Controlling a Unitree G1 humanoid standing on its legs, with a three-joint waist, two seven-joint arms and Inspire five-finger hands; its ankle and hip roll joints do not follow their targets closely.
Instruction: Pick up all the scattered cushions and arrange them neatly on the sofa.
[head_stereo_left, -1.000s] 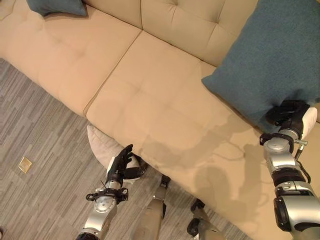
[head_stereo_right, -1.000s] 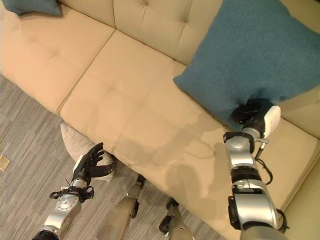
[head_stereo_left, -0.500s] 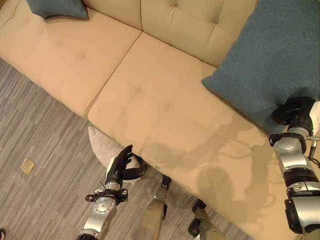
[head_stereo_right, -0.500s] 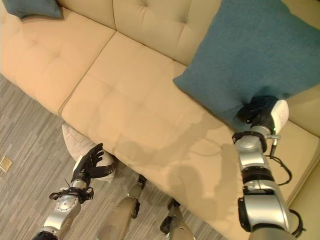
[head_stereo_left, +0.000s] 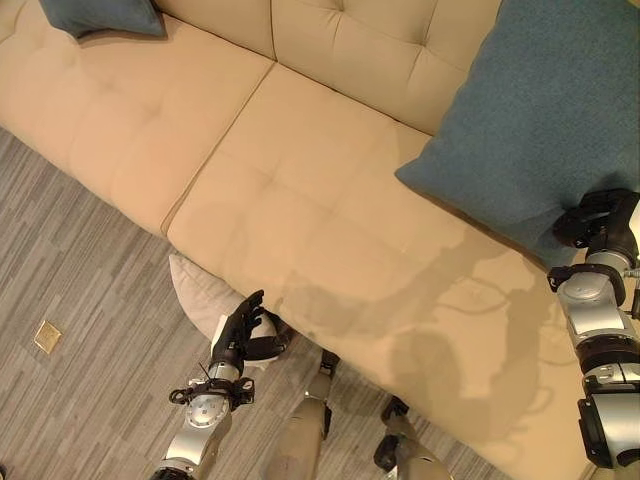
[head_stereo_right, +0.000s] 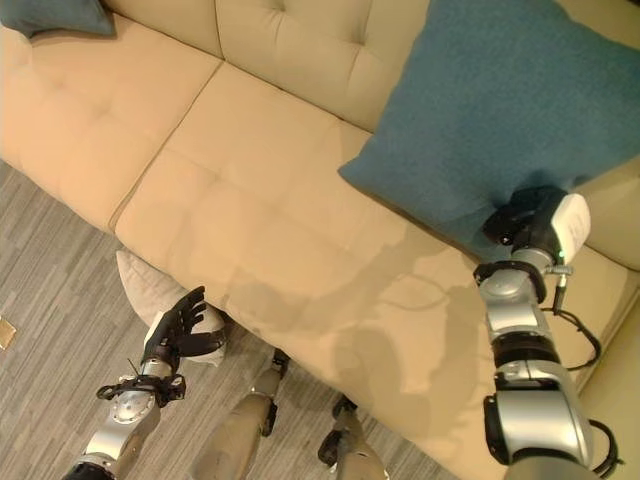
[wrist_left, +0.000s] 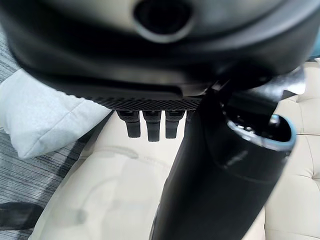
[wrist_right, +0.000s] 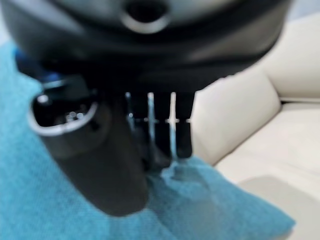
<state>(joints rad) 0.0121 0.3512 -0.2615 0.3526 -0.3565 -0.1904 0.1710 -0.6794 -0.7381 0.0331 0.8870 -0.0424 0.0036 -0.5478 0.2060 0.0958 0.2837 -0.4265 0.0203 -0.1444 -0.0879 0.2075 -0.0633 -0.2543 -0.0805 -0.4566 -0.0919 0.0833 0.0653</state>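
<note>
A large teal cushion (head_stereo_left: 540, 110) leans against the back of the beige sofa (head_stereo_left: 300, 170) at the right. My right hand (head_stereo_left: 598, 215) is shut on its lower corner; in the right wrist view the fingers (wrist_right: 150, 125) and thumb pinch the teal cloth (wrist_right: 210, 200). A pale grey cushion (head_stereo_left: 195, 290) lies on the floor against the sofa's front edge. My left hand (head_stereo_left: 243, 328) hovers at that cushion's near end, open, with nothing in it. The left wrist view shows the pale cushion (wrist_left: 45, 120) beside the fingertips (wrist_left: 150, 125). A second teal cushion (head_stereo_left: 95, 15) lies on the far left seat.
The sofa's middle seat (head_stereo_right: 290, 200) is bare. Grey striped carpet (head_stereo_left: 80, 400) spreads in front of the sofa. A small tan square (head_stereo_left: 47, 336) lies on the carpet at the left.
My right hand has shifted a little to the right and up, keeping hold of the teal cushion's corner. The view has shifted slightly. The left hand has stayed put.
</note>
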